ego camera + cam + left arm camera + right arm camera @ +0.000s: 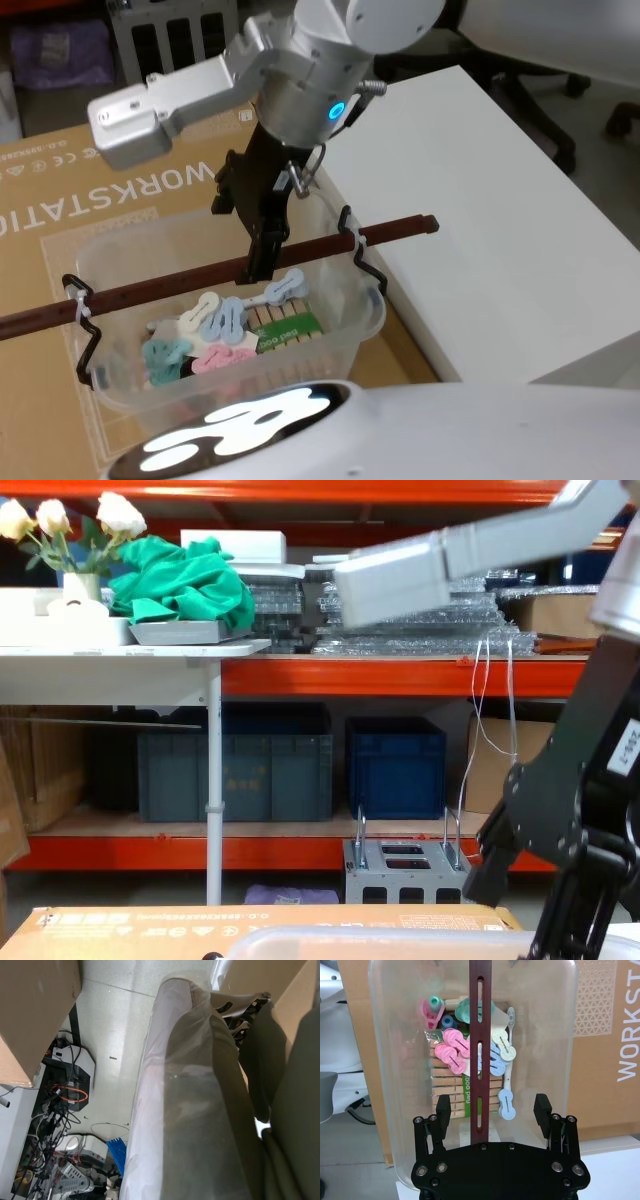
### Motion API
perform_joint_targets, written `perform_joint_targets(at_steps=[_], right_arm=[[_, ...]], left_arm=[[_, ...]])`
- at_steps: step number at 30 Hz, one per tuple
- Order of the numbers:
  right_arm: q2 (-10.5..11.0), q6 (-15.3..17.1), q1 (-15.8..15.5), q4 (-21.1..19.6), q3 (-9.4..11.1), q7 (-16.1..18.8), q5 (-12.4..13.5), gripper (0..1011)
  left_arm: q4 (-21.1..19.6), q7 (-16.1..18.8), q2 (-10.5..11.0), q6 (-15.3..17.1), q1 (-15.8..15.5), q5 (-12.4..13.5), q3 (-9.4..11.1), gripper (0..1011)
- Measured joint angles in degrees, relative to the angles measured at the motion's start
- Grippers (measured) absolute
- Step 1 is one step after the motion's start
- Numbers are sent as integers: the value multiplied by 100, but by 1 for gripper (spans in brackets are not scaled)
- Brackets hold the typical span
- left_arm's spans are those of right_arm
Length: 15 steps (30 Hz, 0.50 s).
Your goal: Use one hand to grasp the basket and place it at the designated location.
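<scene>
One gripper at work: right gripper point(492, 1105), jaws wide, straddling the bar handle point(479, 1035), a gap on each side.
Basket point(352, 325): lower centre of head view, over a cardboard box point(60, 200).
Contents: pastel clips point(222, 322), wooden pegs point(285, 328).
Open room: white table point(480, 250), right of the basket's rim.

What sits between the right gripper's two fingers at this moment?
In the right wrist view, the red-brown bar handle of the basket runs between the open right gripper's fingers, touching neither; clothes pegs lie in the basket below.
</scene>
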Motion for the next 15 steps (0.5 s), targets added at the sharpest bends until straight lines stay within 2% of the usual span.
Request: perform_joint_targets(at_steps=[15], right_arm=[[-191,98,-65,124,-368,-40,-410,1000]], left_arm=[[1,0,-1,0,0,0,0,0]])
